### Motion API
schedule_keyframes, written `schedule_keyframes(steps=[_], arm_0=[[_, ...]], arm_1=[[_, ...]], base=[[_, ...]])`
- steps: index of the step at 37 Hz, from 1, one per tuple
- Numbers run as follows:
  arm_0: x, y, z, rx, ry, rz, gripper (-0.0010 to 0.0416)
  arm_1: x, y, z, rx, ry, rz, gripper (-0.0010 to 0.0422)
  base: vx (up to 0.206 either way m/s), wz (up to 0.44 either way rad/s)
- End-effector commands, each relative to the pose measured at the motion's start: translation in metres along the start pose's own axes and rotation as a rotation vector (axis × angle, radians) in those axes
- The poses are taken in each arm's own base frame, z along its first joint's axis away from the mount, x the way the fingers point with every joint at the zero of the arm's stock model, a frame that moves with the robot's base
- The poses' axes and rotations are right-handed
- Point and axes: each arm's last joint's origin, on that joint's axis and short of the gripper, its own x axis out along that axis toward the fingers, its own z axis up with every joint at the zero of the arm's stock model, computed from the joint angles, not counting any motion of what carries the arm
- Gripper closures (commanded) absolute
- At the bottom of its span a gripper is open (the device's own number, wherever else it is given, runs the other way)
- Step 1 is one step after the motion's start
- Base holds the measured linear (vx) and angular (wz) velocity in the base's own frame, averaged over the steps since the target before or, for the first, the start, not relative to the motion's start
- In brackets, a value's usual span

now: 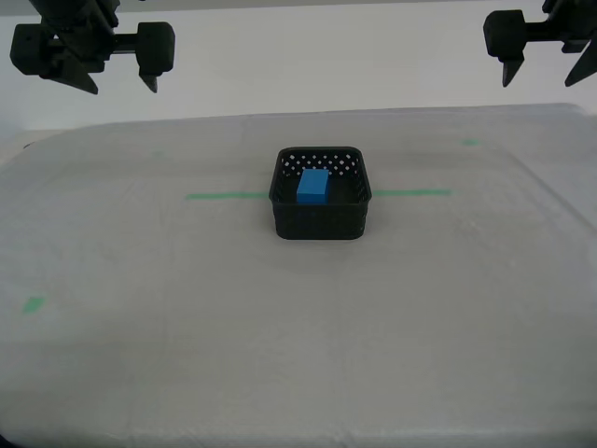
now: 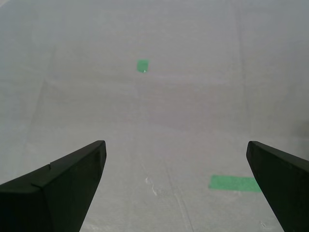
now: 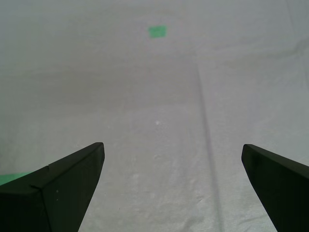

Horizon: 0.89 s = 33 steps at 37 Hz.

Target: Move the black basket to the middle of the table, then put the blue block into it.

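The black basket [image 1: 317, 222] stands at the middle of the table [image 1: 187, 373], on the green tape line [image 1: 224, 196]. The blue block [image 1: 312, 185] lies inside it. Neither shows in the wrist views. My second gripper [image 2: 175, 145] is open and empty over bare cloth, with a green mark [image 2: 142, 65] beyond it and a tape end [image 2: 234, 183] to one side. This fits the raised gripper [image 1: 121, 86] at the exterior view's left. My first gripper [image 3: 172, 145] is open and empty over cloth, which fits the raised gripper [image 1: 539, 79] at the exterior view's right.
Small green marks lie on the cloth at the near left [image 1: 34, 303] and far right [image 1: 472, 142] of the exterior view, and one shows in the first wrist view [image 3: 157, 31]. The table's far edge runs well behind the basket.
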Motion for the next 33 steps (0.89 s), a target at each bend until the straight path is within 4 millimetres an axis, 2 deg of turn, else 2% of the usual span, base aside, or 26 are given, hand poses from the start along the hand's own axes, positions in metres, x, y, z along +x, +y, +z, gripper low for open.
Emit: schedule_keyframes(steps=[1,33], arm_0=[[-0.0001,0.0002,0.0002,-0.001,-0.002,0.0,0.0007],[-0.0001,0.0002,0.0002,-0.001,-0.002,0.0,0.0007]], arm_1=[[-0.0003,0.0001,0.0005,0.002,-0.003,0.002,0.0012],[-0.0003,0.0001,0.0005,0.002,-0.003,0.002,0.0012]], base=[[0.0,0.0],[0.0,0.0]])
